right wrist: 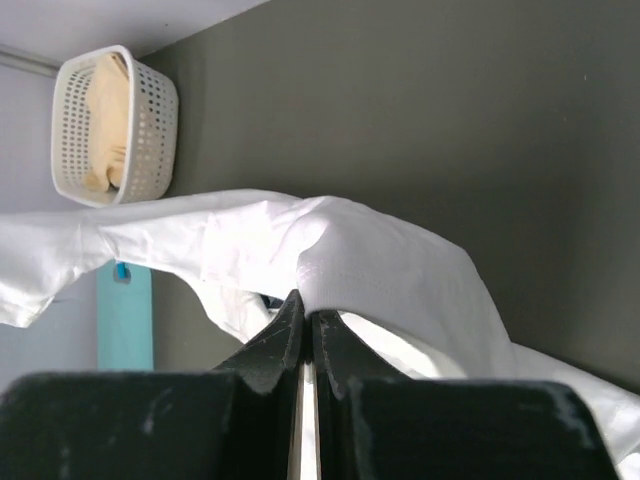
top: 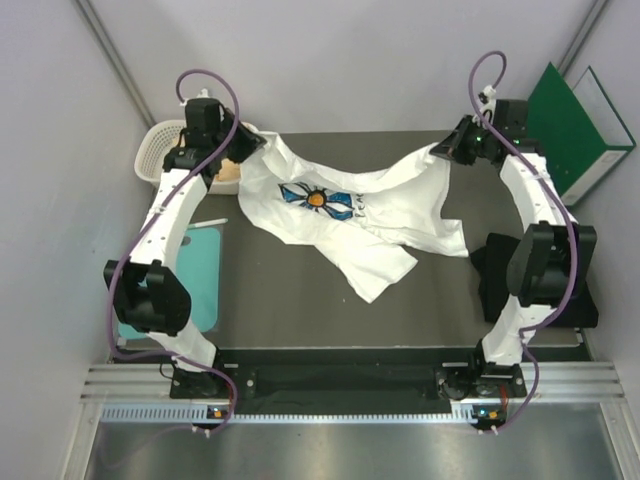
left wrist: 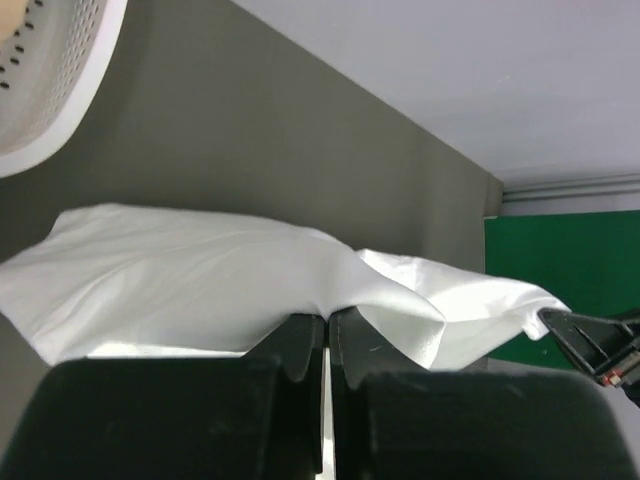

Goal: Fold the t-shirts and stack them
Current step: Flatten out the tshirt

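Observation:
The white t-shirt (top: pixel 330 215) with a blue daisy print hangs stretched between both grippers over the far half of the table, its lower part draped on the surface. My left gripper (top: pixel 245 143) is shut on the shirt's left end; in the left wrist view the cloth (left wrist: pixel 200 290) bunches at the closed tips (left wrist: pixel 327 318). My right gripper (top: pixel 440 150) is shut on the right end; the cloth (right wrist: pixel 380 270) folds over the closed tips (right wrist: pixel 306 312). A tan-peach shirt (right wrist: pixel 100 110) lies in the basket. A black shirt (top: pixel 490 275) lies at the right, partly hidden by the arm.
A white perforated basket (top: pixel 158 150) stands at the far left corner. A teal board (top: pixel 200 280) lies along the left side under the left arm. A green binder (top: pixel 575 125) leans at the far right corner.

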Controlling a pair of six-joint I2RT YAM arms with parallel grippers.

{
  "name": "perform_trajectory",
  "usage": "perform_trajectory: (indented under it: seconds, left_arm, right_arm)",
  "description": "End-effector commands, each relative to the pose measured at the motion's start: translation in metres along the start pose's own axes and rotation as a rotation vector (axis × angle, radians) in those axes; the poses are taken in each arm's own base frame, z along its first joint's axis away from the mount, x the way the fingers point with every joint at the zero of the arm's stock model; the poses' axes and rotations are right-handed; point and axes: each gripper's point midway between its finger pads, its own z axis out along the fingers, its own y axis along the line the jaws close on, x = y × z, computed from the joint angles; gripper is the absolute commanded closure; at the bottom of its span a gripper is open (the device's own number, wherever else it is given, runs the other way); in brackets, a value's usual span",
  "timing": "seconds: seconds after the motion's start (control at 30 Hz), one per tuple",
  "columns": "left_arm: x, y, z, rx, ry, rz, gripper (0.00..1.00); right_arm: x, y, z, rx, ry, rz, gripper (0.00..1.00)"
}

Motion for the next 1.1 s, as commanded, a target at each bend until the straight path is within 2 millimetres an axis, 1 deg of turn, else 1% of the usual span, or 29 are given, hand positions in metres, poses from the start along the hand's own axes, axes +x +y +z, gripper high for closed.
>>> perform_trajectory:
  seconds: [0.0,0.07,0.1,0.2,0.23,0.27,0.33,0.37,0.4,0.43,0.47,0.5,0.53,0.57,0.6,0.63,0.67,0.7,0.73,0.77,0.8,0.83,0.87,0.9,0.93,0.97,1.0,1.03,1.07]
  left_arm:
    - [0.014,0.010,0.006,0.017,0.042,0.005,1.00]
    - [0.023,0.019,0.005,-0.001,0.057,-0.002,1.00]
    - [0.025,0.021,0.004,-0.006,0.058,-0.001,1.00]
    - [0.023,0.021,-0.001,-0.010,0.050,0.010,1.00]
    - [0.020,0.020,-0.002,-0.013,0.040,0.016,1.00]
    - [0.013,0.014,-0.007,-0.003,0.024,0.036,1.00]
    - [0.001,0.004,-0.014,0.011,-0.008,0.065,1.00]
    - [-0.013,-0.006,-0.020,0.023,-0.049,0.093,1.00]
    - [-0.019,-0.009,-0.024,0.023,-0.066,0.109,1.00]
    - [-0.025,-0.014,-0.029,0.027,-0.085,0.125,1.00]
    - [-0.038,-0.022,-0.035,0.034,-0.125,0.156,1.00]
    - [-0.045,-0.026,-0.040,0.033,-0.148,0.170,1.00]
    - [-0.049,-0.030,-0.045,0.038,-0.162,0.186,1.00]
    - [-0.060,-0.039,-0.056,0.050,-0.198,0.217,1.00]
    - [-0.067,-0.041,-0.061,0.043,-0.223,0.231,1.00]
    - [-0.074,-0.045,-0.067,0.045,-0.249,0.245,1.00]
    - [-0.084,-0.055,-0.079,0.060,-0.285,0.276,1.00]
    - [-0.091,-0.059,-0.085,0.061,-0.314,0.290,1.00]
    - [-0.097,-0.065,-0.093,0.070,-0.336,0.305,1.00]
    - [-0.107,-0.077,-0.106,0.091,-0.372,0.335,1.00]
    - [-0.112,-0.083,-0.114,0.103,-0.391,0.347,1.00]
    - [-0.121,-0.085,-0.123,0.087,-0.433,0.355,1.00]
    - [-0.131,-0.097,-0.141,0.106,-0.478,0.375,1.00]
    - [-0.136,-0.102,-0.151,0.113,-0.502,0.386,1.00]
    - [-0.142,-0.106,-0.159,0.115,-0.529,0.391,1.00]
    - [-0.148,-0.114,-0.176,0.134,-0.566,0.409,1.00]
    - [-0.153,-0.119,-0.186,0.144,-0.594,0.417,1.00]
    - [-0.156,-0.123,-0.194,0.152,-0.615,0.424,1.00]
    - [-0.161,-0.131,-0.211,0.166,-0.651,0.442,1.00]
  right_arm:
    - [0.028,-0.044,0.043,0.037,0.060,0.095,0.99]
    - [0.029,-0.052,0.056,0.024,0.069,0.125,1.00]
    - [0.032,-0.059,0.068,0.018,0.084,0.159,1.00]
    - [0.021,-0.050,0.074,-0.031,0.080,0.175,1.00]
    - [0.016,-0.045,0.071,-0.040,0.070,0.168,1.00]
    - [0.004,-0.036,0.066,-0.055,0.048,0.146,1.00]
    - [-0.011,-0.018,0.051,-0.077,0.017,0.111,1.00]
    - [-0.021,-0.006,0.043,-0.090,-0.007,0.086,1.00]
    - [-0.030,0.009,0.027,-0.101,-0.032,0.056,1.00]
    - [-0.036,0.019,0.017,-0.109,-0.052,0.032,1.00]
    - [-0.040,0.026,0.007,-0.104,-0.076,0.014,1.00]
    - [-0.049,0.046,-0.016,-0.114,-0.120,-0.035,1.00]
    - [-0.050,0.054,-0.026,-0.113,-0.137,-0.058,1.00]
    - [-0.052,0.058,-0.036,-0.098,-0.162,-0.074,1.00]
    - [-0.057,0.074,-0.060,-0.100,-0.202,-0.119,1.00]
    - [-0.058,0.081,-0.071,-0.097,-0.222,-0.139,1.00]
    - [-0.061,0.085,-0.082,-0.079,-0.250,-0.155,1.00]
    - [-0.063,0.099,-0.105,-0.077,-0.290,-0.194,1.00]
    - [-0.065,0.105,-0.118,-0.070,-0.315,-0.213,1.00]
    - [-0.069,0.110,-0.131,-0.049,-0.351,-0.228,1.00]
    - [-0.069,0.113,-0.143,-0.033,-0.369,-0.253,1.00]
    - [-0.070,0.125,-0.165,-0.033,-0.412,-0.282,1.00]
    - [-0.073,0.129,-0.178,-0.013,-0.447,-0.299,1.00]
    - [-0.071,0.138,-0.197,-0.009,-0.474,-0.327,1.00]
    - [-0.070,0.141,-0.206,-0.003,-0.491,-0.340,1.00]
    - [-0.068,0.144,-0.213,0.002,-0.502,-0.348,1.00]
    - [-0.064,0.154,-0.231,-0.009,-0.533,-0.368,1.00]
    - [-0.062,0.158,-0.239,-0.014,-0.548,-0.375,1.00]
    - [-0.059,0.162,-0.248,-0.019,-0.566,-0.383,1.00]
